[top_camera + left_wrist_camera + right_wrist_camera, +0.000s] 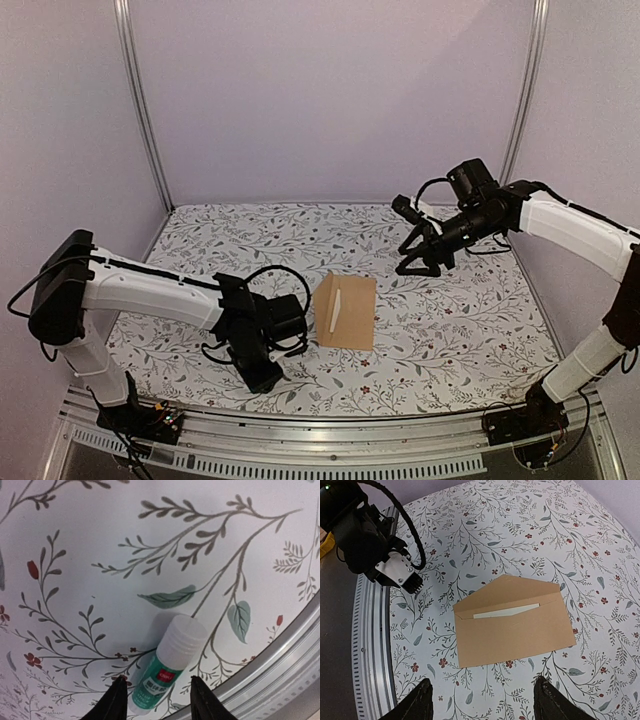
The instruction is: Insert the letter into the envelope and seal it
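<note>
The envelope (pixel 352 312), a small tan kraft-paper rectangle with a pointed flap, lies flat at the middle of the table (pixel 450 320), which is covered in a leaf-and-flower print. Its flap is folded open toward the left. The letter (pixel 334 310), a cream paper sheet, sits inside it, and only a thin strip shows along the mouth, running near to far. So what remains, as I judge it, is the sealing.

That turns on the glue stick (pixel 167 672), a short tube with a ribbed white cap and a green label. It lies on the cloth at the near edge, just beside the metal rail (pixel 280 665) and left of the envelope. The left gripper (pixel 157 679) is by far the nearer one. Its forearm is bent low over the near edge, and its two dark fingers straddle the labelled base end. The tube's long axis runs away from the fingers, cap outermost, so they would close across its width. They stand at a middling gap. One finger is at or almost at the tube, the other shows a sliver of cloth between, and no firm hold is visible.

The right gripper (pixel 420 268) hangs raised over the far right of the table, well apart from the envelope, fingers spread wide and holding nothing.
</note>
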